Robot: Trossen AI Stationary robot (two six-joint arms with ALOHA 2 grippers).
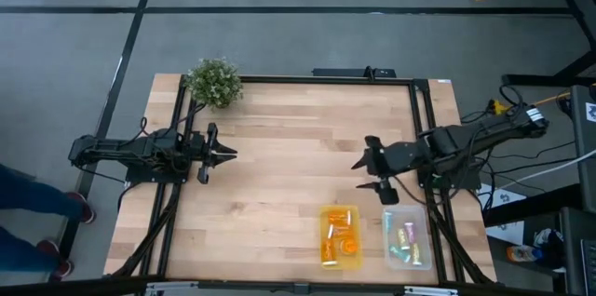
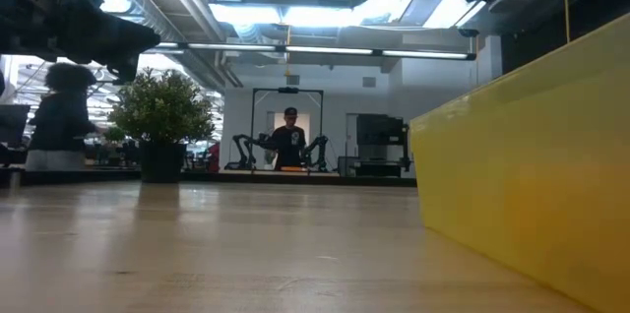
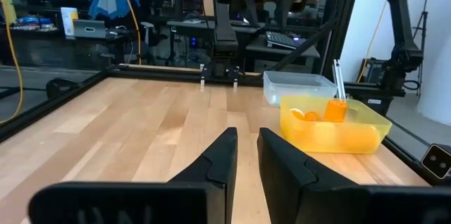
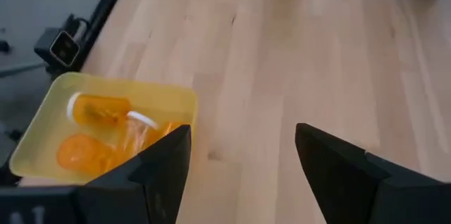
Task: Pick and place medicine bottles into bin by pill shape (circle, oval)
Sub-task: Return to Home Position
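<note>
Step in hand: judged to be the pull-back to rest, since no bottle shows on the bare table [image 1: 279,147] in the high view.
Medicine bottles: the orange bottles [image 1: 340,240] lie in the yellow bin [image 1: 341,208]. The pale bottles with coloured caps [image 1: 407,238] lie in the clear bin [image 1: 407,208] just beside it. Both bins sit at the table's near edge on the right arm's side.
Right gripper [image 1: 372,173]: hangs over the table just beyond the far rims of the two bins. Its fingers are spread wide and carry nothing. Its wrist view looks down on the yellow bin's corner and the orange bottles inside.
Left gripper [image 1: 219,154]: rests over the left side of the table, well apart from the bins and near the plant [image 1: 213,82]. Its fingers are drawn almost together with only a slim gap, and they grasp nothing.
Good path: the right arm would do best to rise first, then draw back toward its own base at the right, so that the fingers stay above rim height throughout.
Main risk: a low or sideways sweep could clip a rim, shove a bin or tip bottles out. The spread fingers make the gripper wider, so closing them early would give more room.
Left arm: it looks close to rest, so it likely needs only a small, slow fold away from the plant.
</note>
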